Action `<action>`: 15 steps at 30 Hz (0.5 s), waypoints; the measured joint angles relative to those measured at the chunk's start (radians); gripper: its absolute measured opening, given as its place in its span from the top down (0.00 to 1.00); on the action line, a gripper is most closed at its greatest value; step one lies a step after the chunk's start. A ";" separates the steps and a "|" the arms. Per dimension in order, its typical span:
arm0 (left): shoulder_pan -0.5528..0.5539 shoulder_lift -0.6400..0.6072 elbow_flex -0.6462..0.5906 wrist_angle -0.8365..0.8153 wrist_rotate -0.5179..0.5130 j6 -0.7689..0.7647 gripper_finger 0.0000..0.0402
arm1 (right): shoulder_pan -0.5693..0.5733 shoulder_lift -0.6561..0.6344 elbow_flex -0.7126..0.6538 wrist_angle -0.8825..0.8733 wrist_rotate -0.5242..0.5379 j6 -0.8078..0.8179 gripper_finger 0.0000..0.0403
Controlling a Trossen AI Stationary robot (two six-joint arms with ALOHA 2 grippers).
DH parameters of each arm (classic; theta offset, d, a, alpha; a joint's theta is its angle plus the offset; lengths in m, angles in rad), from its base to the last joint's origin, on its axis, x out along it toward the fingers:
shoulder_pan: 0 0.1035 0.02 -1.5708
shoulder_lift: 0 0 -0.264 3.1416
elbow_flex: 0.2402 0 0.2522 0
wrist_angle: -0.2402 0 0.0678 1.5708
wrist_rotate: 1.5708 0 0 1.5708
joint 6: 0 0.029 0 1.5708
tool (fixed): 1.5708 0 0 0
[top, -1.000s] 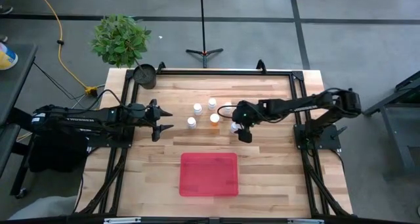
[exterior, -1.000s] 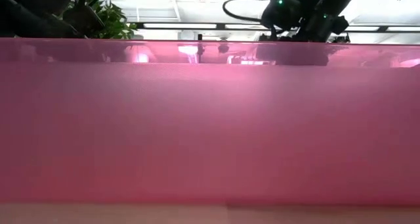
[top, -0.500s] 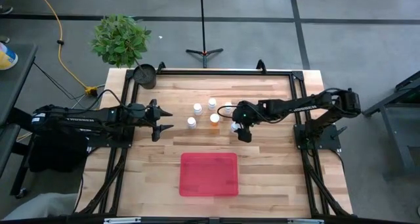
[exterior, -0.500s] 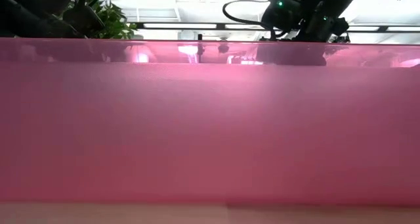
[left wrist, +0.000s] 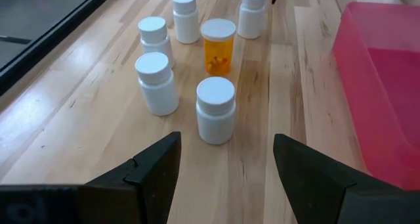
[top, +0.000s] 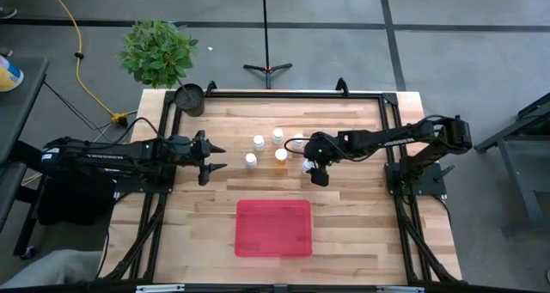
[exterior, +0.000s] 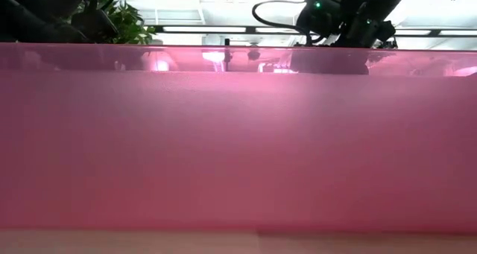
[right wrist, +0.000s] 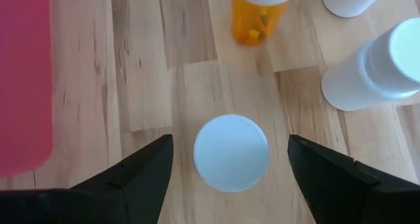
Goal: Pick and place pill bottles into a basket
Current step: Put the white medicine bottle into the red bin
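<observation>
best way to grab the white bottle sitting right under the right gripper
Come straight down on the white bottle. It stands upright with its round cap facing up, centred between the right gripper's open fingers. Close on the cap or the neck just below it; bare wood on both sides leaves the fingers room.

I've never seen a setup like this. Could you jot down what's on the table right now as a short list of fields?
Bottles: six pill bottles standing on the wooden table, five white, one orange bottle
Basket: red tray, nothing in it
Right end effector: open, directly above one white bottle
Left end effector: open, waiting beside the bottle group
Bottles placed: none yet
</observation>
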 joint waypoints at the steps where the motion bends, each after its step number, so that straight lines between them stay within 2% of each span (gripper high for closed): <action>1: 0.000 0.000 0.000 0.000 0.000 0.000 0.31 | 0.000 0.000 0.000 0.000 0.000 0.000 0.28; 11: 0.000 0.000 0.000 0.000 0.000 0.000 0.31 | 0.000 0.000 0.000 0.000 -0.014 0.004 0.28; 15: 0.000 0.000 0.000 0.000 0.000 0.000 0.31 | 0.000 0.001 0.000 0.000 -0.029 0.008 0.36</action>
